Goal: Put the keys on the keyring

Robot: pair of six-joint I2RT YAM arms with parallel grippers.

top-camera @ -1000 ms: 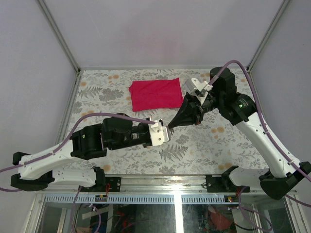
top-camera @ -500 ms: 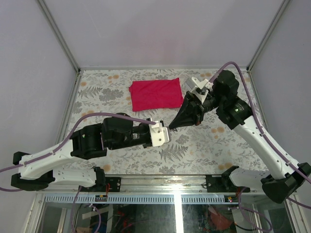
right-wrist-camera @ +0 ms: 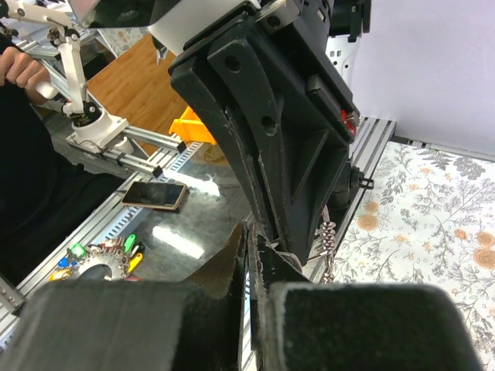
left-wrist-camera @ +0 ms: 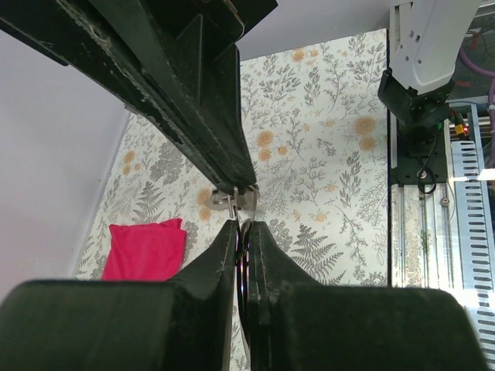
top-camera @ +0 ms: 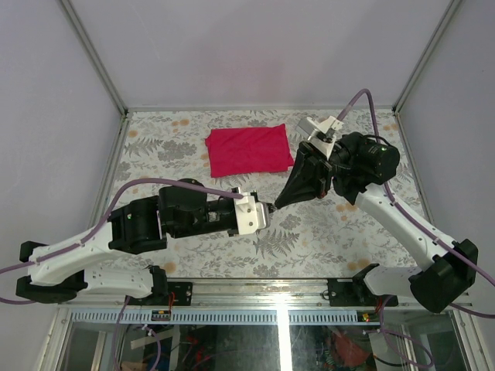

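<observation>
My left gripper (top-camera: 268, 208) hangs above the middle of the table. In the left wrist view it (left-wrist-camera: 242, 225) is shut on the keyring (left-wrist-camera: 244, 259), a thin dark wire edge-on between its pads. My right gripper (top-camera: 278, 203) comes down from the back right and meets the left one tip to tip. It is shut, and a small silver key (left-wrist-camera: 225, 200) shows at its fingertips (left-wrist-camera: 237, 182), touching the top of the ring. In the right wrist view the shut right gripper (right-wrist-camera: 249, 232) points at the left gripper's black fingers (right-wrist-camera: 271, 147), with a bit of silver chain showing beside them.
A folded red cloth (top-camera: 247, 150) lies on the fern-patterned table (top-camera: 325, 232) at the back centre, just behind the right gripper. Beyond the front rail (top-camera: 255, 292), the right wrist view shows a phone (right-wrist-camera: 154, 195) and a bunch of coloured key tags (right-wrist-camera: 100, 260) on a bench.
The right arm's wrist and forearm have swung right and tilted, while its fingertips stayed against the left gripper's tip. The left arm has hardly moved.
</observation>
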